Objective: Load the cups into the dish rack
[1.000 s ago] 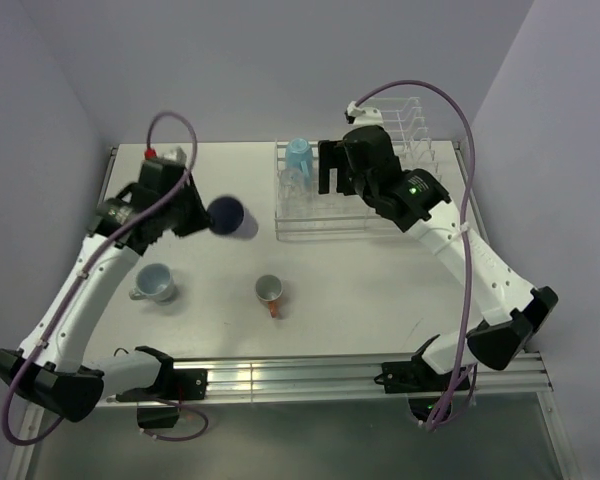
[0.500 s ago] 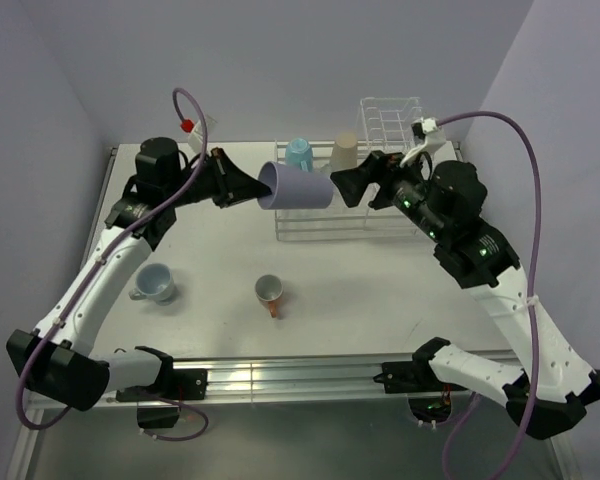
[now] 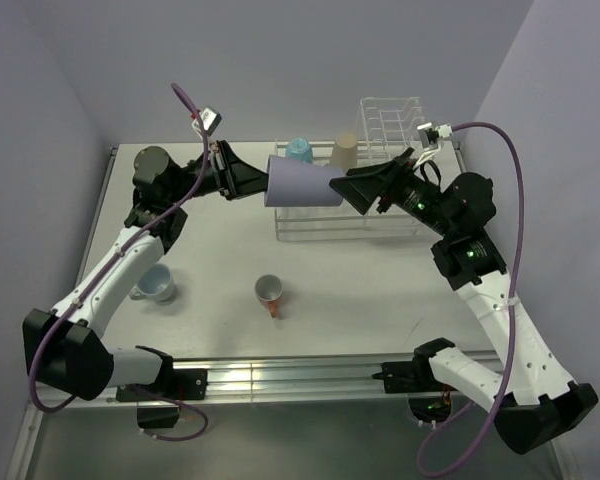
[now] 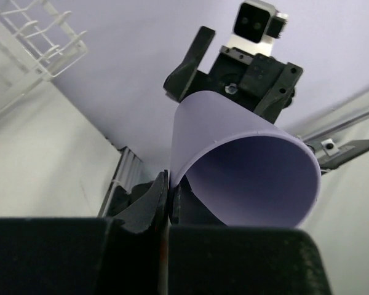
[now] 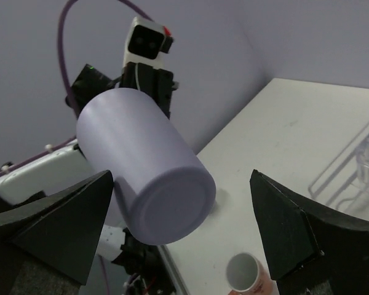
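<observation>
The purple cup hangs sideways in the air in front of the dish rack. My left gripper is shut on its rim wall, one finger inside and one outside. My right gripper stands open facing the cup's flat base, a finger on each side and not touching it. A light blue cup and a tan cup sit upside down in the rack. The pale grey-blue mug and the orange-handled mug stand on the table. A clear glass shows in the rack.
The rack's taller divider section rises at the back right. The table ends at a metal rail at the near edge. Purple cables loop above both arms.
My left arm has carried the purple cup up and to the right, turning it sideways. My right arm has swung from the rack toward the cup's base and its jaws have stayed open.
</observation>
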Robot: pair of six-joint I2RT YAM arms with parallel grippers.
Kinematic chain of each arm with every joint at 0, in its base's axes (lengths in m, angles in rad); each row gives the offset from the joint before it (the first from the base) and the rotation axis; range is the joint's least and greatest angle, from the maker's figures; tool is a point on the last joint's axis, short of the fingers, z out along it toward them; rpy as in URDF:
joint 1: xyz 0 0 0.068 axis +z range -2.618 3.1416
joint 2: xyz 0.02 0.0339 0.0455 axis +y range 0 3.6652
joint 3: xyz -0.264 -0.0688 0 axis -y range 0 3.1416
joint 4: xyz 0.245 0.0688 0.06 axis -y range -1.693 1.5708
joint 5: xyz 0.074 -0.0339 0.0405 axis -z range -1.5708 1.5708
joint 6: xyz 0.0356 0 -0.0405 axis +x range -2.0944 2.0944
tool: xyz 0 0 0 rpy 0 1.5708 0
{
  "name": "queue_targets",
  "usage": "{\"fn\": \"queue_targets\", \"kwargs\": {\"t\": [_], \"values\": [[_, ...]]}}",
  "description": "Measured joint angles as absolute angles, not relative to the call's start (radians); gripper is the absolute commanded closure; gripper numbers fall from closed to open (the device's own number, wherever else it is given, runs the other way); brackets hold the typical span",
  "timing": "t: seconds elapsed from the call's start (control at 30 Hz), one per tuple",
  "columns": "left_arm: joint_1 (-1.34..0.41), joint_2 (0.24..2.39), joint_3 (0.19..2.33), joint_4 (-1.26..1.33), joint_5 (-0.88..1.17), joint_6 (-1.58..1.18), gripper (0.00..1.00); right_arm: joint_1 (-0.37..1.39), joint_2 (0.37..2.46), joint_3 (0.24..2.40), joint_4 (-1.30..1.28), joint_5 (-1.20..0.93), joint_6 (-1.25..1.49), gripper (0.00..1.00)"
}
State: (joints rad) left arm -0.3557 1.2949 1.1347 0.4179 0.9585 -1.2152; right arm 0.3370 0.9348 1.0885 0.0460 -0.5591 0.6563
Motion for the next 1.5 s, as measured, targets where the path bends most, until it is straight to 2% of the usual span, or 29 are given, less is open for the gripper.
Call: {"fn": "queue_targets", "kwargs": {"t": [0.17, 0.37, 0.77, 1.07, 1.17, 1.2, 1.27, 1.3, 1.33, 1.4, 1.5], "values": [[-0.357, 1.335, 1.116, 0.588, 0.998, -1.316, 1.0, 0.32, 0.971, 1.042, 0.228, -0.702, 0.781, 0.0], [-0.357, 1.354, 1.116, 0.673, 1.008, -1.363, 1.0, 0.32, 0.99, 0.996, 0.352, -0.789, 0.886, 0.0], [-0.381, 1.378, 1.116, 0.737, 1.005, -1.392, 1.0, 0.327, 0.993, 0.994, 0.389, -0.822, 0.927, 0.02], [-0.39, 1.393, 1.114, 0.736, 0.997, -1.39, 1.0, 0.358, 1.01, 1.004, 0.351, -0.813, 0.91, 0.12], [-0.39, 1.398, 1.114, 0.736, 0.996, -1.389, 1.0, 0.365, 1.011, 1.01, 0.338, -0.808, 0.898, 0.29], [-0.39, 1.401, 1.114, 0.736, 0.996, -1.388, 1.0, 0.367, 1.011, 1.011, 0.335, -0.805, 0.897, 0.41], [-0.39, 1.405, 1.114, 0.735, 0.996, -1.389, 1.0, 0.367, 1.012, 1.014, 0.328, -0.802, 0.896, 0.57], [-0.389, 1.405, 1.114, 0.733, 0.995, -1.388, 1.0, 0.367, 1.012, 1.014, 0.324, -0.801, 0.895, 0.69], [-0.389, 1.405, 1.111, 0.733, 0.994, -1.386, 1.0, 0.369, 1.013, 1.016, 0.319, -0.799, 0.893, 0.77], [-0.389, 1.405, 1.108, 0.731, 0.993, -1.382, 0.92, 0.371, 1.013, 1.022, 0.306, -0.796, 0.889, 0.94], [-0.389, 1.405, 1.107, 0.718, 0.986, -1.366, 0.75, 0.375, 1.016, 1.037, 0.278, -0.786, 0.876, 1.0]]}}
